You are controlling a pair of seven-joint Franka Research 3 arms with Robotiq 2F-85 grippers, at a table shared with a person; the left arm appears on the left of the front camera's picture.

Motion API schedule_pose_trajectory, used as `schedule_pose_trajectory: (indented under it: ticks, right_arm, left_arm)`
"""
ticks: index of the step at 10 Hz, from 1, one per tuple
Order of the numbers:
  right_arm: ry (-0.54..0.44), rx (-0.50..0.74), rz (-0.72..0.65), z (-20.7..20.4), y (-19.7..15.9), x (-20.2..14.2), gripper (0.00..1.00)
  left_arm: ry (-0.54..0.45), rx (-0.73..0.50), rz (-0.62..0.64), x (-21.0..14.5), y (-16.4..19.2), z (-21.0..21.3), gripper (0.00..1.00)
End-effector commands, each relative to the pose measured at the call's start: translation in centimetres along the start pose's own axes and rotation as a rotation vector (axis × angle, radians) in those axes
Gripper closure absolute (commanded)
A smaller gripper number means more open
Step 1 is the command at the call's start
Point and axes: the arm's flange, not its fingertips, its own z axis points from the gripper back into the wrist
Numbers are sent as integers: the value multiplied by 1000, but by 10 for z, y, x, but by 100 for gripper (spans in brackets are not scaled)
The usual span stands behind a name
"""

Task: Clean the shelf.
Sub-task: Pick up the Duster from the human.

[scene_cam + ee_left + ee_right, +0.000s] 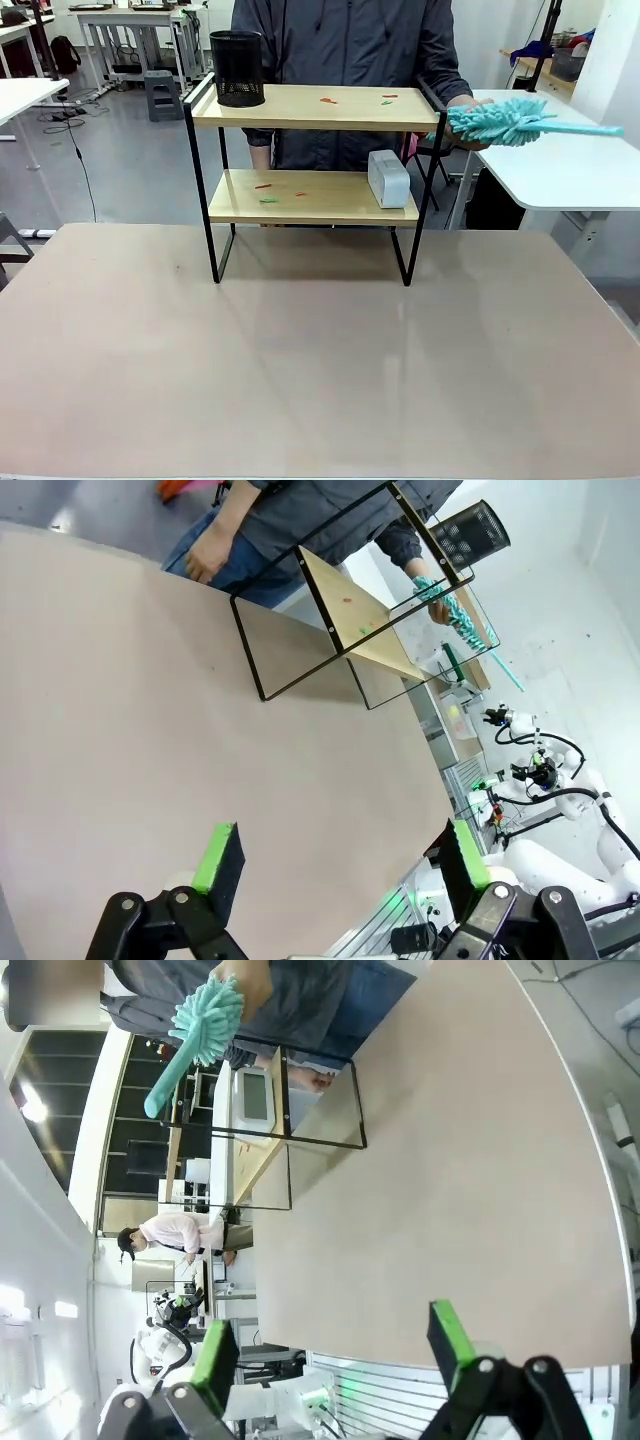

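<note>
Shelf: far edge of table, centre; scraps on both boards.
Left gripper, right gripper: I see both released, empty.
Risk: I judge a duster sweep could topple cup or box.

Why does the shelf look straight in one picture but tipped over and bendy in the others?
Front view: the shelf stands straight. Left wrist view: the rolled camera tilts it. Right wrist view: it lies sideways, and the table edge curves.

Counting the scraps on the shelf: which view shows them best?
Front view: red and green scraps lie plainly on both boards of the shelf. Left wrist view gives faint specks; right wrist view sees the boards nearly edge-on.
</note>
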Motion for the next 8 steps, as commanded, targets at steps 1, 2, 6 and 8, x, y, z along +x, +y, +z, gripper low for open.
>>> schedule_pose_trajectory:
  ticks: [1, 2, 6, 8]
  right_arm:
    - [34, 57, -61, -24, 45, 44, 0]
    - [19, 63, -95, -31, 67, 67, 0]
    - [144, -18, -248, -141, 132, 174, 0]
    - [269, -6, -309, -209, 133, 201, 0]
  left_arm:
    - [-10, -10, -24, 2, -1, -1, 0]
    - [-10, -10, -24, 2, -1, -1, 0]
    - [-10, -10, -24, 2, -1, -1, 0]
    - [-10, -10, -24, 2, -1, -1, 0]
